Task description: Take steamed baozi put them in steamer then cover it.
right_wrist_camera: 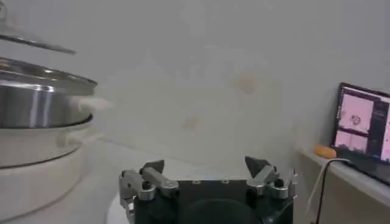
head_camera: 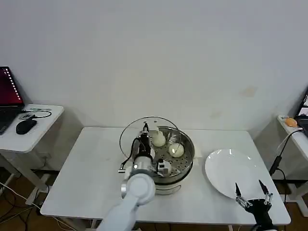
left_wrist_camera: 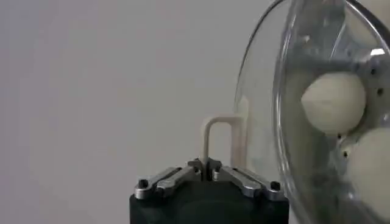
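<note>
The clear glass cover (head_camera: 150,137), metal-rimmed, is held tilted by its cream handle (left_wrist_camera: 220,141) in the clamped left gripper (head_camera: 145,129) above the steamer (head_camera: 185,166), where cream-white baozi (head_camera: 177,150) lie; the right gripper (head_camera: 251,195) is spread open by the plate (head_camera: 226,175).

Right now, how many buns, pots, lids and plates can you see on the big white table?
Steamed baozi: 4 visible in the steamer, and; the left arm may hide others
Steamer: 1
Cover: 1, held tilted by the left gripper
White plate: 1
Total: 7
</note>
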